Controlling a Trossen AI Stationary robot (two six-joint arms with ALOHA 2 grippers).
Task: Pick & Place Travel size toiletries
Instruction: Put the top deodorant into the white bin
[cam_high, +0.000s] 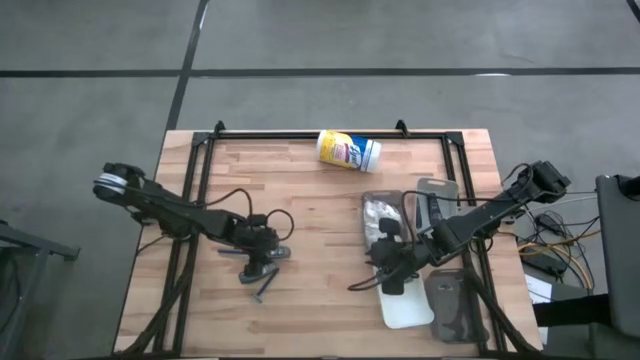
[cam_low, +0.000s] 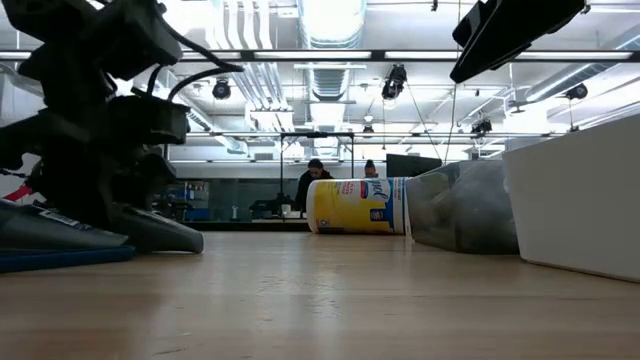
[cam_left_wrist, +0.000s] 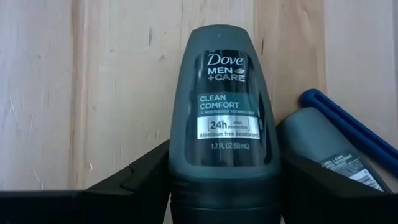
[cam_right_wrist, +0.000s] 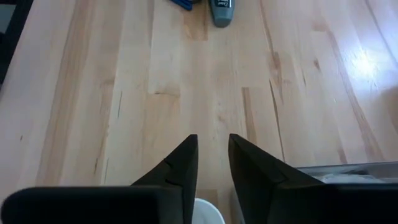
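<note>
While the left gripper (cam_left_wrist: 224, 186) sits low on the wooden table (cam_high: 300, 190), a dark grey deodorant tube (cam_left_wrist: 225, 106) lies lengthwise between its two fingers (cam_left_wrist: 134, 177), label up. The fingers stand spread, one at each side of the tube's lower end. Whether they touch it or stand just clear cannot be told. A second grey tube (cam_left_wrist: 339, 155) lies just outside one finger, tilted, and a blue stick (cam_left_wrist: 348, 124) lies across the wood just beyond that tube, touching or nearly touching it. From above, this gripper (cam_high: 262, 250) is at the left half of the table, with the small dark items (cam_high: 265, 280) clustered at its fingertips.

The right gripper (cam_right_wrist: 213, 149) hovers over bare wood on the right half of the table. Its two fingers (cam_right_wrist: 180, 168) are drawn close together with only a narrow gap between them, and nothing shows in that gap. Well ahead of the fingertips lie the other grey tube (cam_right_wrist: 219, 12) and a blue stick (cam_right_wrist: 181, 4). Just beside one finger is the edge of a clear plastic tray (cam_right_wrist: 348, 171); below the fingers a white rounded thing (cam_right_wrist: 208, 214) shows, too cropped to identify.

From above, the right gripper (cam_high: 392, 262) is beside a clear tray holding crinkly packets (cam_high: 380, 215). A yellow-and-white canister (cam_high: 348, 151) lies on its side near the far edge of the table, well apart from both grippers.
</note>
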